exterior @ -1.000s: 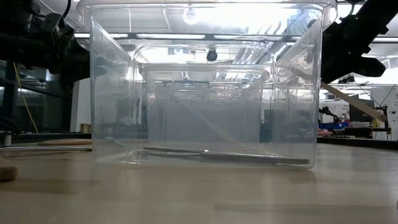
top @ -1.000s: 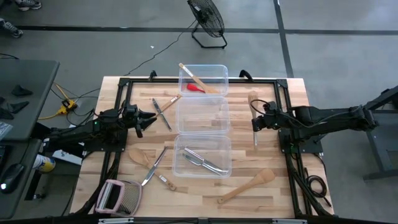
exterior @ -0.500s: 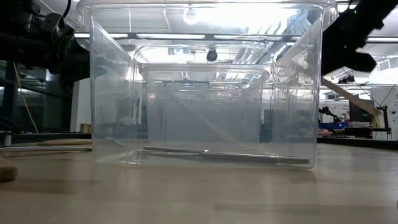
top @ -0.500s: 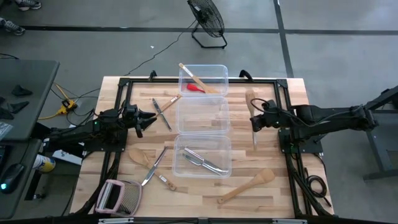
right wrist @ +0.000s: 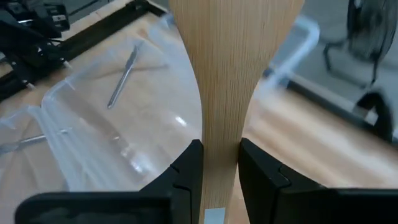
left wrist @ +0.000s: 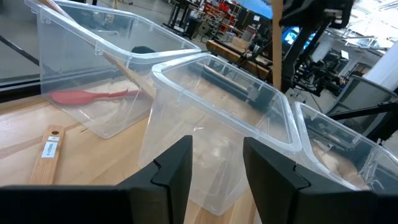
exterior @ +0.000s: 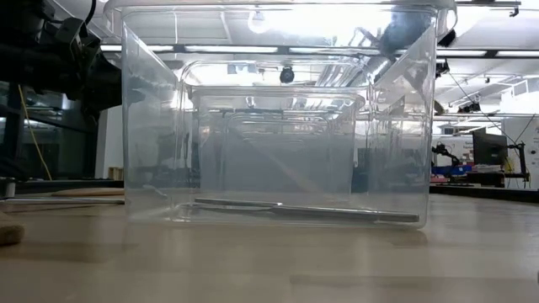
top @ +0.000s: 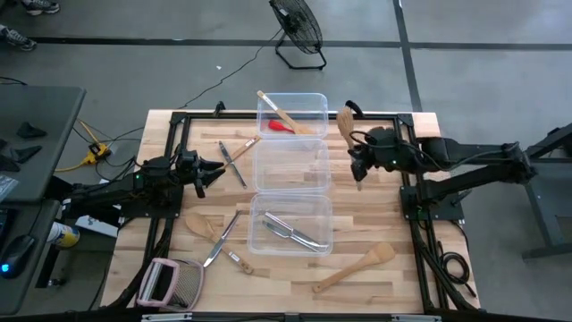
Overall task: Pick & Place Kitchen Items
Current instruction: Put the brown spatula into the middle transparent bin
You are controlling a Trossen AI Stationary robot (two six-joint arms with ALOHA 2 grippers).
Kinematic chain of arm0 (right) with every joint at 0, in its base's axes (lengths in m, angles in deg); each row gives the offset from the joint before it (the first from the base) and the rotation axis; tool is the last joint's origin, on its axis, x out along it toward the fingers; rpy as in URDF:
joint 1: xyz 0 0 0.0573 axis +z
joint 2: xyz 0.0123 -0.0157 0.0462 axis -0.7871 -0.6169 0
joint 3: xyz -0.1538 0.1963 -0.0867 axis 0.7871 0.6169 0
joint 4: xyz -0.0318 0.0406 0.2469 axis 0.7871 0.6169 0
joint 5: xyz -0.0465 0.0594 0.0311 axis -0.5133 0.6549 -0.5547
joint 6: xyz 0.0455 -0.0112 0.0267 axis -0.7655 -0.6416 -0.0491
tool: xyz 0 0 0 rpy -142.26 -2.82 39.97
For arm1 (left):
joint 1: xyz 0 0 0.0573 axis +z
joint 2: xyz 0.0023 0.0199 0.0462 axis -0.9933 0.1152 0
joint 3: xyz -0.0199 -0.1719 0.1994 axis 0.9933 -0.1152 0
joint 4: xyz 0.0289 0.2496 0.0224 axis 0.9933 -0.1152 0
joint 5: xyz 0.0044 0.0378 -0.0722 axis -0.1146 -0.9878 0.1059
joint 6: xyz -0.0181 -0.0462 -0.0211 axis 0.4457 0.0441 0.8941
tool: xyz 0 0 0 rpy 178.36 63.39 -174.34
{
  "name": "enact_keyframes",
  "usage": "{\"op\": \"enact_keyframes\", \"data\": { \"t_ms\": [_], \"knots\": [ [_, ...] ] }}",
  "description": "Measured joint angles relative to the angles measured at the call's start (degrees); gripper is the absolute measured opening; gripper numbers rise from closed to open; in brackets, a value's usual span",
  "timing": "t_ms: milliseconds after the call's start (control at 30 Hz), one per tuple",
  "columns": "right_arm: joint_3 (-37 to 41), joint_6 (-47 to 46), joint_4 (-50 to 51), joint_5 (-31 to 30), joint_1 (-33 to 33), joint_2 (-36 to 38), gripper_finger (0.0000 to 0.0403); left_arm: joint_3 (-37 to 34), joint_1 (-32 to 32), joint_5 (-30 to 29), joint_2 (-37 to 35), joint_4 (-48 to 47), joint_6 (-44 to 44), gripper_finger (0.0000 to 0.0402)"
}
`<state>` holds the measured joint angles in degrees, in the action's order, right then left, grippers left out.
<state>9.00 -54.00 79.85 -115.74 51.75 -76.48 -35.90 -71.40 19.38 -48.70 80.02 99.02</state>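
My right gripper (top: 357, 163) is above the table, just right of the middle clear tub (top: 290, 165). It is shut on a pale wooden spatula (top: 349, 134), whose broad blade (right wrist: 236, 37) fills the right wrist view. My left gripper (top: 213, 167) waits open at the table's left, level and pointing at the tubs; nothing is between its fingers (left wrist: 174, 168). The far tub (top: 292, 114) holds a wooden spoon (top: 279, 112) and a red utensil (left wrist: 87, 96). Silver cutlery (top: 290, 230) lies on the floor of the near tub (top: 290, 224). My right gripper pinches the spatula's narrow handle (right wrist: 219, 146) between its two fingers, just below where it widens into the blade. The fingers come from the table's right, slanting down, and lie across the handle. The spatula is lifted clear, blade toward the far edge, handle end (top: 360, 185) lower.
Loose on the table left of the tubs are metal cutlery (top: 234, 163), a wooden spoon (top: 198, 224) and more cutlery (top: 220, 240). A wooden spatula (top: 355, 267) lies near right, a grater (top: 167, 283) at the near left corner. A black frame (top: 179, 121) rims the table.
My right gripper has risen and gone toward the far edge and left toward the tubs, rolling its wrist, still shut on the wooden spatula. The spatula has come up with it, and its blade now stands beside the far tub's right wall.
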Motion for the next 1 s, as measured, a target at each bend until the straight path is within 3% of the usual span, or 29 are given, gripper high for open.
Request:
{"op": "enact_keyframes", "data": {
  "t_ms": [233, 533, 1000],
  "knots": [
    [-8.87, 12.48, -4.60, -2.44, 0.00, -8.57, 0.0074, 0.00, 0.00, 0.00, 0.00, 0.00, 0.00, 0.0143],
    [-17.16, 20.18, -14.50, -2.16, 0.00, -19.57, 0.0074, 0.00, 0.00, 0.00, 0.00, 0.00, 0.00, 0.0143],
    [-22.84, 26.74, -17.21, 7.96, -2.11, -35.45, 0.0074, 0.00, 0.00, 0.00, 0.02, -0.02, 0.00, 0.0143]
  ]
}}
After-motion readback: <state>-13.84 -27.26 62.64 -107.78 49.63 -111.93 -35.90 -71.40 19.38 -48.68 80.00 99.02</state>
